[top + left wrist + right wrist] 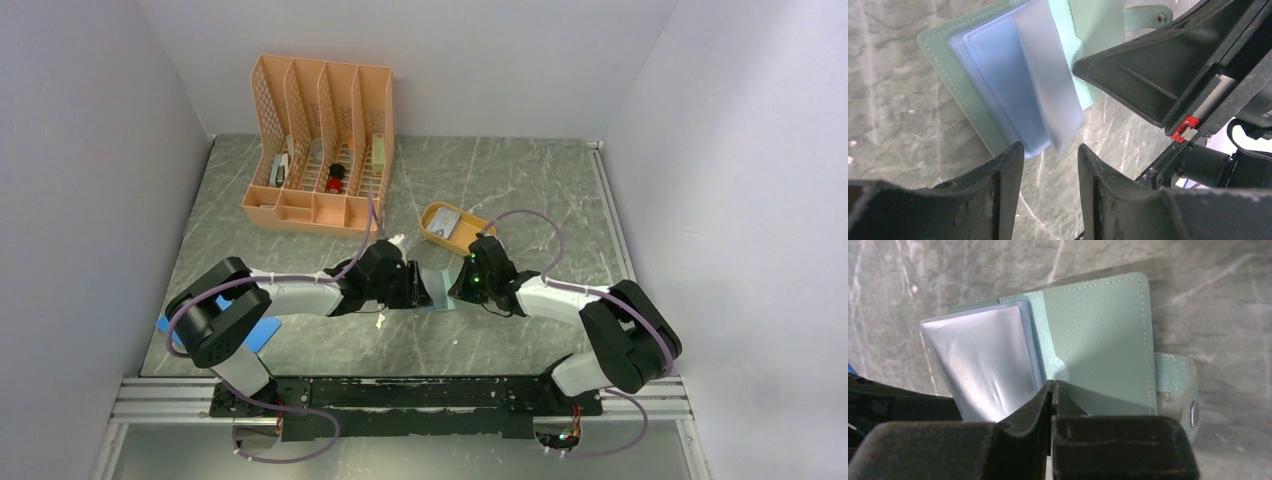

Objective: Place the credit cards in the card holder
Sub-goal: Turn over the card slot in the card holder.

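- Nearest me, a blue sheet (262,333) lies beside my left arm's elbow.
- My left gripper (1050,150) stands partly apart and grips nothing, just short of the clear sleeves.
- The card holder (1093,340) lies open on the table (520,180) between both grippers, with one sleeve lifted.
- My right gripper (1053,385) is pinched closed at the holder's fold.
- Beyond them, the orange tray (478,232) holds a credit card (446,221).
- Farthest off stands an orange file rack (320,140).

No readable text, label or number shows anywhere.
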You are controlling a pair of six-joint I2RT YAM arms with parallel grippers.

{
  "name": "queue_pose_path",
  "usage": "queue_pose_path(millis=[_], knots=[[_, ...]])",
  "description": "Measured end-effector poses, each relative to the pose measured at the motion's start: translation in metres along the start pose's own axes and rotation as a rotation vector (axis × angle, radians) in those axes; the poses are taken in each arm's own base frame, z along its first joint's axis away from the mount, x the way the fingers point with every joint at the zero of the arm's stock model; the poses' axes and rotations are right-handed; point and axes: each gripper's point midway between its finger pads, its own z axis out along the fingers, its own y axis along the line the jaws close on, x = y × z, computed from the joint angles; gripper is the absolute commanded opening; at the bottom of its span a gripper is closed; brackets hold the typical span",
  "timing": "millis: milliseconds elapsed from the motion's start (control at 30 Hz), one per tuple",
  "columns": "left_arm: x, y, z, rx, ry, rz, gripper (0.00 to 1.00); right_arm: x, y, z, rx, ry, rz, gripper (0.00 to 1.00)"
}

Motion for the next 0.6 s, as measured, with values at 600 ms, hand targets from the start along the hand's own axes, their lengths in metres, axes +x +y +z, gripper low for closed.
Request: queue_pose_path(millis=[600], knots=[[-0.013,0.010,-0.007,-0.065,-0.069,-0.037,0.59,0.001,0.020,0.011,-0.103,0.005,0.028,0.04]])
